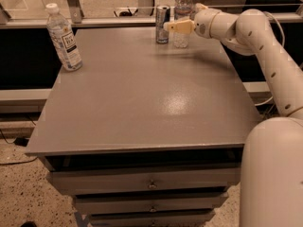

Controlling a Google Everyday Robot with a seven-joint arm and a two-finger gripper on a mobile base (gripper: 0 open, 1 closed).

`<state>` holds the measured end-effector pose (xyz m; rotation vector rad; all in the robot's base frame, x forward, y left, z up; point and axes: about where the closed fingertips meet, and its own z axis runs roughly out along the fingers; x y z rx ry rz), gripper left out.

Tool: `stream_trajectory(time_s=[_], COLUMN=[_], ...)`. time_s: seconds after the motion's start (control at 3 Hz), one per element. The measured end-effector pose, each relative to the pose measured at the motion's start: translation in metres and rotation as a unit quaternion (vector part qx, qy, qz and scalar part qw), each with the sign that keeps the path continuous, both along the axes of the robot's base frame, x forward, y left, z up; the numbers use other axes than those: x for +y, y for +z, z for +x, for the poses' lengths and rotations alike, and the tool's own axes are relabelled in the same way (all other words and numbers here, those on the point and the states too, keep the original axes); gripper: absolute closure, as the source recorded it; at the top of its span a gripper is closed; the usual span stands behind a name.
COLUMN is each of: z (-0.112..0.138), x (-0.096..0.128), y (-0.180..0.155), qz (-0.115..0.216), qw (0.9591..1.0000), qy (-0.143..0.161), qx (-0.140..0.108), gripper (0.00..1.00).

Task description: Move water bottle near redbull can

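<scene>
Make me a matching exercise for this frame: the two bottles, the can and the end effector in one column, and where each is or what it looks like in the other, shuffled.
Things:
1. water bottle
2. redbull can
3. large-label bottle
4. end effector

Descriptions:
A. stands alone near the far-left corner of the table
B. blue and silver, upright at the far edge
C. at the water bottle's middle, on an arm extending from the right
D. clear with a white cap, upright just right of the can

Pairs: 1-D, 2-B, 3-A, 4-C
</scene>
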<state>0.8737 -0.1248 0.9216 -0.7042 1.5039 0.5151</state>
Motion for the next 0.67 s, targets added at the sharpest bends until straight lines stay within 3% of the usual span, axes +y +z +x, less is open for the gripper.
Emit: stream_trajectory(time_s=[0.67], z=[-0.014], x=[-0.012], y=[0.004], qz=[0.001], qw=[1.0000], qy=[0.001], qx=[-0.002], gripper=[0.00])
